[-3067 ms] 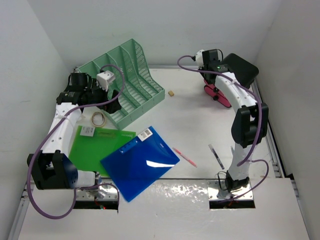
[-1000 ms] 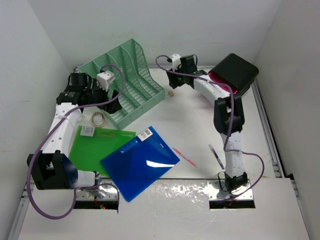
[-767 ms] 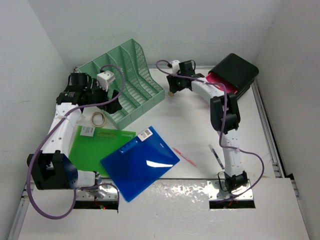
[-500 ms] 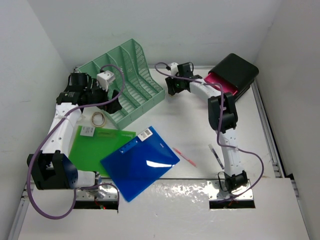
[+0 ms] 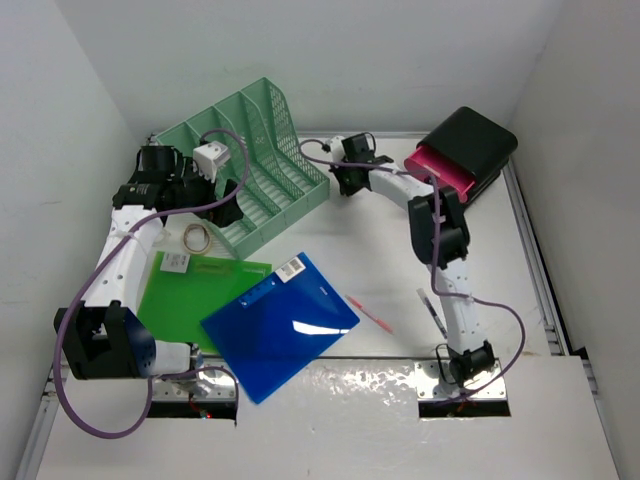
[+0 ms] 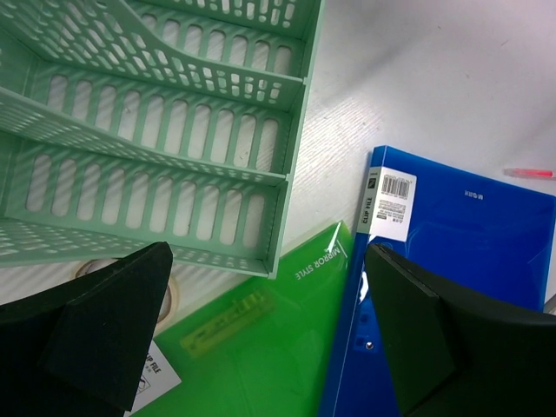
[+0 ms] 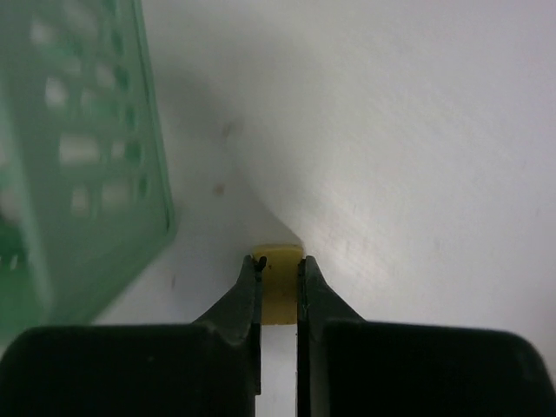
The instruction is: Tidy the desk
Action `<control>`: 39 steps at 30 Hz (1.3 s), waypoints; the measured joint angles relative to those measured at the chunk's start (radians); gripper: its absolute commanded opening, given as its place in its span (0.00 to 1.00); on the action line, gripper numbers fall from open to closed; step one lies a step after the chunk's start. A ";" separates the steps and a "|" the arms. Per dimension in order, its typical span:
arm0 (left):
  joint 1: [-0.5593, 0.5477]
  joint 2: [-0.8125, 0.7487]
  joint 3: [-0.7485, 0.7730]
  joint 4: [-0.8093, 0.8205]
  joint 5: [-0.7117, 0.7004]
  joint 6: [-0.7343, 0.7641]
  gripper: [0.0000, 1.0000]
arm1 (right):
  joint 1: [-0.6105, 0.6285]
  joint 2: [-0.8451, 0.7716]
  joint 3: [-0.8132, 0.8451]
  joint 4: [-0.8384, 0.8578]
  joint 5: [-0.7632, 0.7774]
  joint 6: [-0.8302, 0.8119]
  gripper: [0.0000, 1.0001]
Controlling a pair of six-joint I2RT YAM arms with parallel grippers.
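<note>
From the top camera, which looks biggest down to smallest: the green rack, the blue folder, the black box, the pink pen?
1. green rack and blue folder: about alike, too close to rank
2. black box
3. pink pen, by far the smallest

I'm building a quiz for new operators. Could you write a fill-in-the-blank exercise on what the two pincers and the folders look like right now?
1. The right pincer is ___ on a small yellowish block on the desk, beside the file rack.
2. The left pincer is ___, with nothing between its fingers.
3. The blue folder partly covers a second folder, whose colour is ___.

Missing words: shut; open; green
</note>
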 measured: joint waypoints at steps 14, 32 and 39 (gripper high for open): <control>0.000 0.000 -0.003 0.004 -0.007 0.000 0.92 | -0.094 -0.820 -0.430 0.051 0.074 -0.092 0.00; 0.000 -0.002 -0.005 0.006 -0.008 0.000 0.92 | -0.330 -0.776 -0.562 -0.033 0.120 -0.074 0.29; 0.000 -0.002 -0.005 0.006 -0.007 0.001 0.92 | -0.333 -0.774 -0.540 -0.059 0.138 -0.080 0.58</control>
